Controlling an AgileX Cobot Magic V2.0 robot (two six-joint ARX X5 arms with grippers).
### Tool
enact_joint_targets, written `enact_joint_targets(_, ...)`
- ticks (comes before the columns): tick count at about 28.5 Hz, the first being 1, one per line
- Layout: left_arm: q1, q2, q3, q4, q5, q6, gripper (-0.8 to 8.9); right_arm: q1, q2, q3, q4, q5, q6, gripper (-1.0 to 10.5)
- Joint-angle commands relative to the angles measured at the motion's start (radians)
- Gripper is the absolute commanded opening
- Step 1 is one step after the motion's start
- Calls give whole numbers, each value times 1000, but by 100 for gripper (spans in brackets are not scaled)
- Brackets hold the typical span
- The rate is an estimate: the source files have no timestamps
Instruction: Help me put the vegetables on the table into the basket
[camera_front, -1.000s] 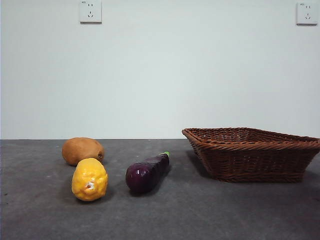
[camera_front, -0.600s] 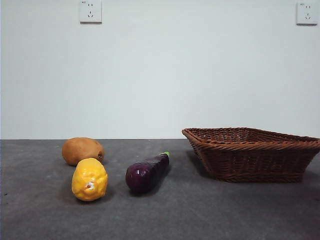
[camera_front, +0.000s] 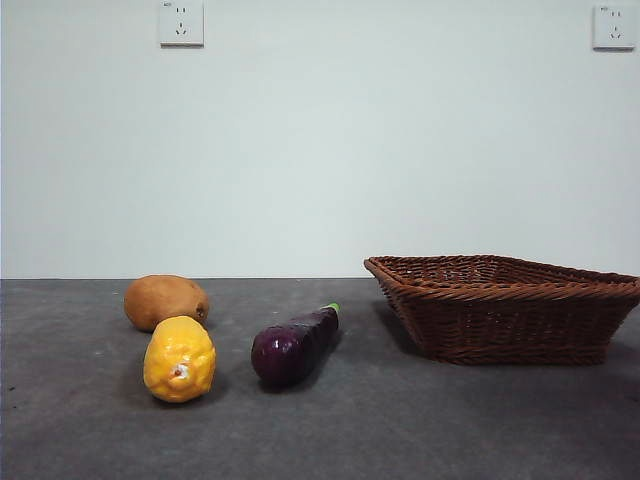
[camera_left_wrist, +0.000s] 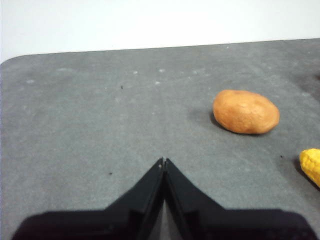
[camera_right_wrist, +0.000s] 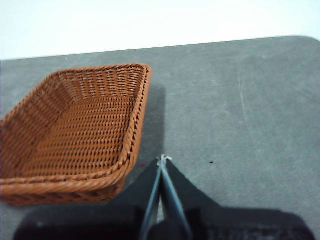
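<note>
In the front view a brown potato (camera_front: 165, 301), a bumpy yellow-orange vegetable (camera_front: 179, 359) and a dark purple eggplant (camera_front: 294, 346) lie on the dark grey table (camera_front: 330, 430) at the left. The wicker basket (camera_front: 505, 307) stands at the right and is empty. My left gripper (camera_left_wrist: 163, 162) is shut and empty above bare table, apart from the potato (camera_left_wrist: 245, 111); the yellow vegetable (camera_left_wrist: 311, 165) shows at the picture's edge. My right gripper (camera_right_wrist: 162, 159) is shut and empty beside the basket (camera_right_wrist: 75, 132). Neither arm shows in the front view.
A pale wall stands behind the table with two sockets (camera_front: 181, 22) high up. The table's rounded corners show in both wrist views (camera_left_wrist: 15, 62).
</note>
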Motion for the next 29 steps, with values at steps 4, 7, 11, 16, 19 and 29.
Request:
enact_joint_targets(4, 3, 40, -9, 5, 0, -38, -6, 0, -1, -4, 4, -3, 193, -9)
enact_joint_targets(7, 3, 63, -4, 5, 0, -77, -8, 0, -1, 9, 3, -12, 226, -9)
enact_joint_targets(11, 3, 106, 16, 5, 0, -91, -8, 0, 8, 40, 3, -35, 233, -9)
enact_joint_targets(16, 3, 191, 81, 6, 1, -97, -8, 0, 63, 102, 3, -36, 234, -9)
enact_joint_targets(19, 3, 253, 134, 6, 1, -99, -8, 0, 124, 151, 3, -36, 239, -9)
enact_joint_targets(29, 3, 478, 324, -44, 141, -230, -4, 0, 426, 382, -28, -107, 241, -7)
